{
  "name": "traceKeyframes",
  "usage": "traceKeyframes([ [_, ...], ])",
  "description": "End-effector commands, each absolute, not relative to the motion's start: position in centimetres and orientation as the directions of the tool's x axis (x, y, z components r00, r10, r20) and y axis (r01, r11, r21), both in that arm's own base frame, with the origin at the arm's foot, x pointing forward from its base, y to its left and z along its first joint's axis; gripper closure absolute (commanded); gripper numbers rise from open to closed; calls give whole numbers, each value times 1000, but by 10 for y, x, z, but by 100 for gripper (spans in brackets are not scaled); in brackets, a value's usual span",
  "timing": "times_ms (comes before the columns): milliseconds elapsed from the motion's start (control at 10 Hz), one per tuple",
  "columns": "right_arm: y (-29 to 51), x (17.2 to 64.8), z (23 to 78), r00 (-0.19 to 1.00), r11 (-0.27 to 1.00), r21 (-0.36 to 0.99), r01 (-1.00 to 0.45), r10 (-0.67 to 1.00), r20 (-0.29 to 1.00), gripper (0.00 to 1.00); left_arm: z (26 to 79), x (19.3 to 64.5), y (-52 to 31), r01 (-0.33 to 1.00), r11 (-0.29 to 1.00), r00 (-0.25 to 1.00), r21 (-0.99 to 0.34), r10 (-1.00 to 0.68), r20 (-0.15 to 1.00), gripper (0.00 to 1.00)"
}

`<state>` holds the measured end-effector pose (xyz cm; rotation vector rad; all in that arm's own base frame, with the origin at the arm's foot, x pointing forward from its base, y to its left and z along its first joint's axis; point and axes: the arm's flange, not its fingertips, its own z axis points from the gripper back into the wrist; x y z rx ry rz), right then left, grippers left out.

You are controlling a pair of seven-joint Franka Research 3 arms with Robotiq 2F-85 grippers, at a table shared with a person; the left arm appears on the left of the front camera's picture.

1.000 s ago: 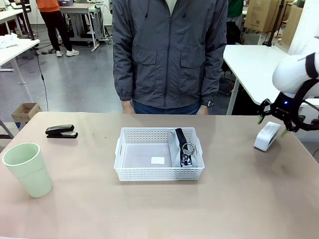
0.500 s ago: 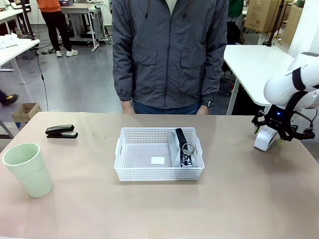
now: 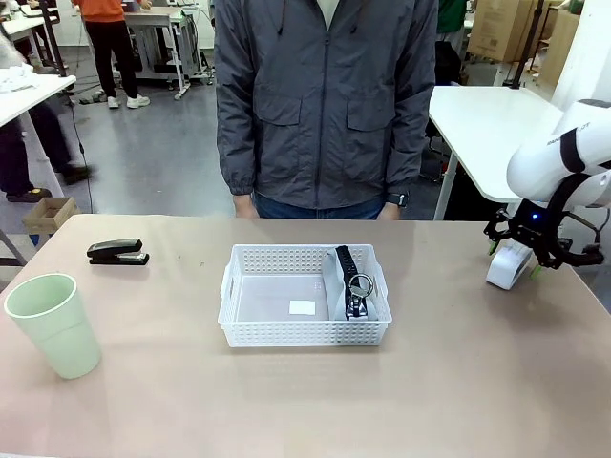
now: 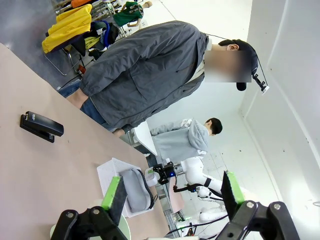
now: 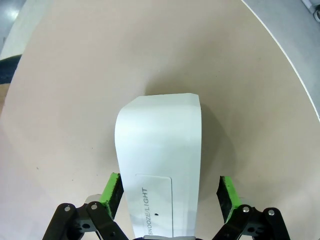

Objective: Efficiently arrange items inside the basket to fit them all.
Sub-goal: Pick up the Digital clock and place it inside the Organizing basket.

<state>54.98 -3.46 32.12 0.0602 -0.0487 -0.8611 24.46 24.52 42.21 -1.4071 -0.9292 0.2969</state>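
The white basket (image 3: 305,330) stands mid-table in front of the person, with the grey zip pouch (image 3: 355,282) lying along its right side. At the far right of the table the white boxy block (image 3: 510,265) rests on the surface. My right gripper (image 3: 516,250) is lowered over it. In the right wrist view the block (image 5: 160,160) lies between the green pads (image 5: 112,192) of the right gripper (image 5: 168,196), which is open with a gap on one side. The black stapler (image 3: 116,252) lies at the back left and the pale green cup (image 3: 54,324) at the front left. My left gripper (image 4: 170,196) is open and holds nothing.
A person in a grey jacket (image 3: 325,105) stands at the far edge behind the basket. The table's right edge (image 3: 592,286) runs close past the block. In the left wrist view the stapler (image 4: 41,126) and the basket (image 4: 107,172) lie farther off.
My right gripper came down and leftward over the white block, from hanging above it to straddling it. The other items and the basket have not moved.
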Motion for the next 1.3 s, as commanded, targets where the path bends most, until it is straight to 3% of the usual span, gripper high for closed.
traceKeyframes([
  [0, -29, 556, 321, 634, 637, 35, 770, -771, 63, 60, 424, 244, 245, 359, 197, 621, -912, 679, 391, 0],
  [100, -29, 557, 321, 635, 638, 38, 769, -770, 55, 60, 424, 244, 245, 359, 197, 621, -912, 679, 391, 0],
  [200, -28, 557, 321, 641, 643, 34, 765, -765, 54, 100, 424, 244, 245, 359, 197, 621, -912, 679, 391, 0],
  [300, -28, 558, 321, 644, 646, 31, 763, -763, 53, 65, 424, 244, 245, 359, 197, 621, -912, 679, 391, 0],
  [400, -27, 559, 321, 646, 648, 24, 762, -762, 49, 100, 424, 244, 245, 359, 197, 621, -912, 679, 391, 0],
  [800, -27, 560, 324, 648, 649, 35, 760, -761, 31, 100, 424, 244, 245, 359, 197, 621, -912, 679, 391, 0],
  [1000, -27, 555, 357, 671, 668, 109, 736, -741, 8, 100, 424, 244, 245, 359, 197, 621, -912, 679, 391, 0],
  [1100, -23, 546, 385, 751, 740, 171, 650, -661, 7, 100, 424, 244, 245, 359, 197, 621, -912, 679, 391, 0],
  [1200, -14, 533, 413, 868, 846, 238, 478, -497, 25, 100, 424, 244, 245, 359, 197, 621, -912, 679, 391, 0],
])
